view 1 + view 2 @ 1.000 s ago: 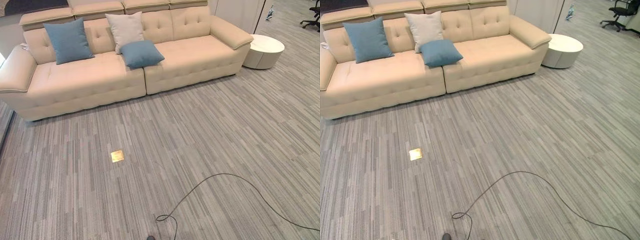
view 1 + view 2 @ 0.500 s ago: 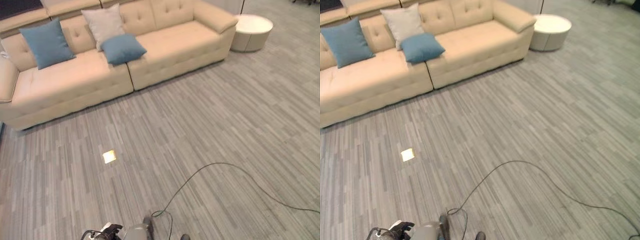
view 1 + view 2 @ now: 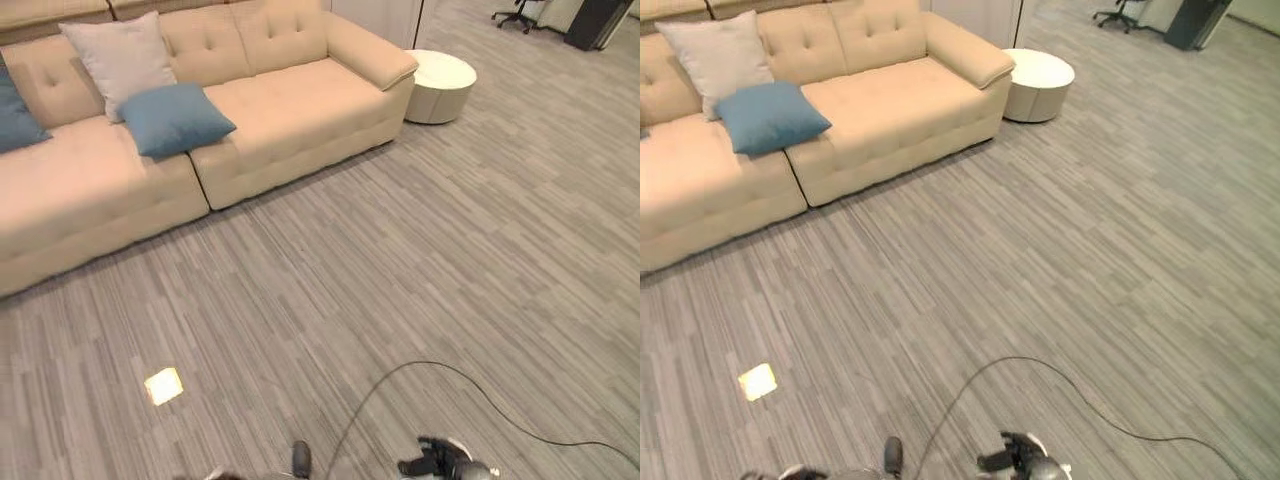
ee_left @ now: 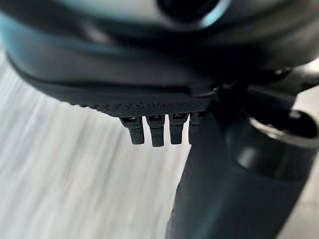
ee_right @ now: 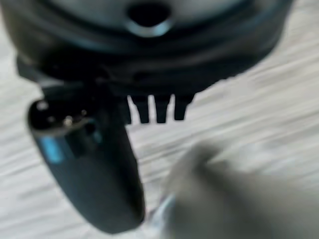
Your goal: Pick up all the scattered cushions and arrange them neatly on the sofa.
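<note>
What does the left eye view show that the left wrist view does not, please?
The left eye view brings the beige tufted sofa with a white square cushion and a blue square cushion on it, and a round white side table. The left wrist view brings the left hand from close, holding nothing. Both share the grey striped carpet.

Sofa [image 3: 290, 110] carries blue cushion [image 3: 175, 118], grey cushion [image 3: 120, 55].

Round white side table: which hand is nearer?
Right. The right hand hangs low over the carpet, nearer the round white side table; the left hand hangs further left.
</note>
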Motion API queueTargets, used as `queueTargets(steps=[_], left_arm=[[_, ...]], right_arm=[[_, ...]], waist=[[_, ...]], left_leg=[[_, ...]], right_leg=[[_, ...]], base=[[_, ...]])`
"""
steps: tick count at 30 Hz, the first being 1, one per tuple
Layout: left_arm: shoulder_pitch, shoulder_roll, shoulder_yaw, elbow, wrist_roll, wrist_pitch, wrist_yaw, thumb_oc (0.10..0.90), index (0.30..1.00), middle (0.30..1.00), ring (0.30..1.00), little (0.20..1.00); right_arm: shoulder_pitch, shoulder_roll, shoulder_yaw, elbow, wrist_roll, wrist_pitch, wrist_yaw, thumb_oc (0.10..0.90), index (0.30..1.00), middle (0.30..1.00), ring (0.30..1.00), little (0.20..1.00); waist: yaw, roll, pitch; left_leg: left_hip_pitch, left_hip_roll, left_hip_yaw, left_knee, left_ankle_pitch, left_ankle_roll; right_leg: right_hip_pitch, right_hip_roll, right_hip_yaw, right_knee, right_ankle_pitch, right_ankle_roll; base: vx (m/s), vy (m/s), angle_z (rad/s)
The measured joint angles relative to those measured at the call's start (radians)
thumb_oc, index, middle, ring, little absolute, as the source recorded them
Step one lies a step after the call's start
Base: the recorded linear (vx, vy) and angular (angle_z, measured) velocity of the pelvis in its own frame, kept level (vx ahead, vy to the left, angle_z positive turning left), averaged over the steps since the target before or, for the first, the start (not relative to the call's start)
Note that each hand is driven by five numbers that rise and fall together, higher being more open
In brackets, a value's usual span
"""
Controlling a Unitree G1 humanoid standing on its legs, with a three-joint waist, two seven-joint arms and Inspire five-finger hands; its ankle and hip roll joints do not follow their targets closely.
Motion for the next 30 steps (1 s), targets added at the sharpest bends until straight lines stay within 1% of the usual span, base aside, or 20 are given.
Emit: queueTargets(steps=[1,3,4,6,8,9,11,13,17,19,20,21,22,23,24,25,26,27,28,30], left_arm=[[-0.025,0.0,0.005,-0.009,-0.011,0.0,0.004,0.8,0.9,0.9,0.9,0.9],[-0.069,0.006,0.027,-0.026,-0.023,-0.006,0.022,0.8,0.9,0.9,0.9,0.9],[-0.077,0.01,0.034,-0.021,-0.021,0.0,0.021,0.8,0.9,0.9,0.9,0.9],[-0.068,0.004,0.034,-0.017,-0.019,-0.004,0.015,0.8,0.9,0.9,0.9,0.9],[-0.019,-0.013,0.032,0.009,-0.023,-0.025,0.015,0.8,0.9,0.9,0.9,0.9],[0.001,-0.043,0.05,0.035,-0.036,-0.022,0.019,0.8,0.9,0.9,0.9,0.9],[0.02,-0.106,0.084,0.09,-0.068,-0.018,0.003,0.8,0.9,0.9,0.9,0.9],[0.034,-0.117,0.19,0.073,-0.134,-0.016,-0.025,0.8,0.9,0.9,0.9,0.9],[0.023,-0.086,0.241,0.026,-0.2,-0.027,-0.025,0.8,0.9,0.9,0.9,0.9],[0.0,-0.065,0.257,0.002,-0.26,-0.041,-0.025,0.8,0.9,0.9,0.9,0.9],[0.004,-0.052,0.269,-0.017,-0.283,-0.042,-0.026,0.8,0.9,0.9,0.9,0.9],[-0.001,-0.033,0.274,-0.014,-0.285,-0.041,-0.023,0.8,0.9,0.9,0.9,0.9],[0.0,-0.03,0.275,-0.011,-0.286,-0.041,-0.023,0.8,0.9,0.9,0.9,0.9],[0.013,-0.03,0.299,-0.001,-0.316,-0.04,-0.02,0.8,0.9,0.9,0.9,0.9],[0.048,-0.029,0.336,0.008,-0.335,-0.045,-0.021,0.8,0.9,0.9,0.9,0.9],[0.06,-0.02,0.347,0.031,-0.337,-0.04,-0.019,0.8,0.9,0.9,0.9,0.9],[0.059,0.011,0.365,0.062,-0.341,-0.037,-0.008,0.8,0.9,0.9,0.9,0.9],[0.06,0.028,0.393,0.08,-0.349,-0.038,-0.004,0.8,0.9,0.9,0.9,0.9],[0.057,0.029,0.405,0.094,-0.362,-0.033,0.001,0.8,0.9,0.9,0.9,0.9],[0.057,0.028,0.403,0.12,-0.377,-0.013,0.004,0.8,0.9,0.9,0.9,0.9]], right_arm=[[0.0,0.002,0.003,-0.002,-0.001,0.0,0.006,0.8,0.9,0.9,0.9,0.9],[-0.007,0.006,-0.006,-0.009,-0.005,-0.008,0.018,0.8,0.9,0.9,0.9,0.9],[-0.013,0.006,-0.039,0.031,-0.001,-0.02,0.025,0.8,0.9,0.9,0.9,0.9],[0.008,-0.006,-0.097,0.027,0.005,-0.009,0.025,0.8,0.9,0.9,0.9,0.9],[0.061,0.009,-0.132,0.076,0.021,0.001,0.022,0.8,0.9,0.9,0.9,0.9],[0.062,0.012,-0.163,0.124,0.024,0.002,0.018,0.8,0.9,0.9,0.9,0.9],[0.066,-0.003,-0.176,0.168,0.023,0.025,0.019,0.8,0.9,0.9,0.9,0.9],[0.066,-0.021,-0.151,0.178,0.024,0.032,0.018,0.8,0.9,0.9,0.9,0.9],[0.068,-0.041,-0.127,0.187,0.039,0.039,0.009,0.8,0.9,0.9,0.9,0.9],[0.066,-0.057,-0.081,0.185,0.043,0.052,0.002,0.8,0.9,0.9,0.9,0.9],[0.042,-0.065,-0.077,0.175,0.043,0.051,-0.005,0.8,0.9,0.9,0.9,0.9],[0.023,-0.071,-0.046,0.18,0.041,0.055,-0.014,0.8,0.9,0.9,0.9,0.9],[0.021,-0.07,-0.039,0.18,0.04,0.058,-0.016,0.8,0.9,0.9,0.9,0.9],[0.026,-0.063,-0.04,0.184,0.038,0.058,-0.023,0.8,0.9,0.9,0.9,0.9],[0.016,-0.054,-0.038,0.175,0.025,0.056,-0.027,0.8,0.9,0.9,0.9,0.9],[0.013,-0.042,-0.021,0.173,0.015,0.056,-0.035,0.8,0.9,0.9,0.9,0.9],[0.008,-0.007,0.0,0.155,-0.009,0.043,-0.04,0.8,0.9,0.9,0.9,0.9],[-0.008,0.022,0.017,0.135,-0.033,0.043,-0.044,0.8,0.9,0.9,0.9,0.9],[-0.023,0.029,0.034,0.141,-0.056,0.042,-0.05,0.8,0.9,0.9,0.9,0.9],[-0.048,0.039,0.028,0.116,-0.075,0.026,-0.051,0.8,0.9,0.9,0.9,0.9]], waist=[[0.0,0.009,-0.002],[-0.023,0.005,0.002],[-0.08,-0.024,0.0],[-0.119,-0.029,-0.004],[-0.124,-0.065,-0.034],[-0.123,-0.077,-0.05],[-0.116,-0.063,-0.062],[-0.062,-0.07,-0.052],[0.0,-0.119,-0.038],[0.029,-0.142,-0.027],[0.06,-0.146,-0.027],[0.069,-0.153,-0.029],[0.071,-0.153,-0.029],[0.074,-0.147,-0.034],[0.105,-0.152,-0.056],[0.124,-0.161,-0.072],[0.122,-0.221,-0.092],[0.127,-0.258,-0.102],[0.127,-0.266,-0.099],[0.151,-0.243,-0.087]], left_leg=[[0.027,0.0,-0.017,-0.001,-0.033,-0.035],[0.083,0.005,-0.048,-0.001,-0.099,-0.095],[0.126,0.001,-0.069,0.006,-0.182,-0.154],[0.175,0.007,-0.092,-0.005,-0.204,-0.107],[0.264,0.018,-0.086,0.0,-0.25,-0.155],[0.278,0.033,-0.094,0.067,-0.267,-0.174],[0.191,0.074,-0.1,0.356,-0.231,-0.253],[-0.026,0.139,-0.037,0.795,-0.08,-0.302],[-0.238,0.211,0.112,0.983,-0.077,-0.259],[-0.369,0.271,0.233,0.883,-0.115,-0.2],[-0.422,0.271,0.281,0.798,-0.111,-0.206],[-0.414,0.231,0.392,0.405,-0.062,-0.172],[-0.415,0.213,0.407,0.302,-0.035,-0.167],[-0.409,0.169,0.427,0.158,0.057,-0.124],[-0.381,0.161,0.467,0.075,0.06,-0.1],[-0.351,0.152,0.47,0.06,0.112,-0.01],[-0.332,0.117,0.484,0.06,0.182,0.068],[-0.319,0.085,0.468,0.056,0.18,0.07],[-0.299,0.072,0.439,0.048,0.164,0.078],[-0.249,0.074,0.388,0.044,0.118,0.069]], right_leg=[[-0.025,0.005,-0.017,-0.067,0.002,-0.001],[-0.061,0.109,-0.01,-0.519,0.079,0.002],[-0.106,0.177,0.124,-0.865,0.18,0.067],[-0.171,0.17,0.158,-0.855,0.213,0.053],[-0.184,0.168,0.139,-0.769,0.231,0.021],[-0.169,0.164,0.157,-0.716,0.331,-0.041],[-0.085,0.187,0.141,-0.706,0.394,-0.117],[0.029,0.226,0.118,-0.758,0.351,-0.166],[0.238,0.247,0.093,-0.849,0.254,-0.186],[0.312,0.259,0.051,-0.848,0.202,-0.147],[0.34,0.264,0.031,-0.853,0.17,-0.132],[0.39,0.27,-0.011,-0.853,0.115,-0.086],[0.41,0.276,-0.029,-0.853,0.099,-0.074],[0.469,0.298,-0.061,-0.84,0.068,-0.037],[0.531,0.311,-0.07,-0.844,0.055,-0.009],[0.552,0.317,-0.078,-0.845,0.039,0.017],[0.586,0.292,-0.116,-0.84,0.046,0.036],[0.587,0.263,-0.135,-0.809,0.078,0.051],[0.581,0.245,-0.134,-0.753,0.103,0.035],[0.567,0.246,-0.117,-0.706,0.095,0.06]], base=[[0.52,-0.189,0.5],[0.82,-0.265,0.46],[0.9,-0.251,0.77],[0.61,-0.204,0.68],[0.77,-0.365,0.39],[0.53,-0.288,0.59],[0.38,-0.33,0.72],[0.37,-0.371,0.39],[0.49,-0.22,0.1],[0.45,0.096,0.23],[0.64,0.183,0.27],[0.32,0.123,0.29],[0.43,0.168,0.73],[0.39,0.166,0.43],[0.54,0.243,0.24],[0.58,0.318,0.21],[0.46,0.264,0.49],[0.45,0.275,0.67],[0.33,0.221,0.67],[0.65,0.51,0.62]])
